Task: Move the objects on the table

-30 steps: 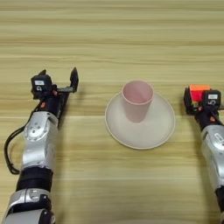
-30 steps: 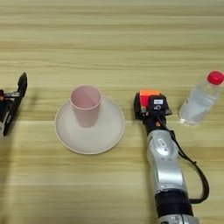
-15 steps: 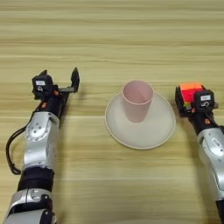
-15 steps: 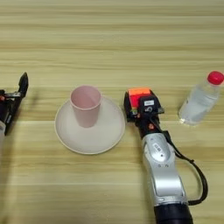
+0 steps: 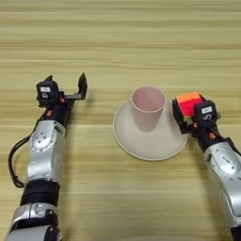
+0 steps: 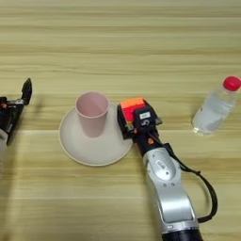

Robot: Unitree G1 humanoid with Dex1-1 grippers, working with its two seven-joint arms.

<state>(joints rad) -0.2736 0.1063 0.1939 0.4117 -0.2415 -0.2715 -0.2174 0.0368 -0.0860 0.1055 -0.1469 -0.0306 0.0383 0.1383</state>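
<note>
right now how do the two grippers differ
The left gripper is open and holds nothing, while the right gripper is shut on the puzzle cube. The left gripper sits well away from the plate; the right gripper has the cube at the plate's right rim, near the pink cup. Both have black fingers.

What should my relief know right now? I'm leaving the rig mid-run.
Right gripper: shut on the puzzle cube, at the plate's right rim.
Left gripper: open, holding nothing, parked left of the plate.
Pink cup: upright on the plate.
Clear bottle: far right on the table.
No marker in view.
Done: cube gripped. Left: setting it down.
</note>
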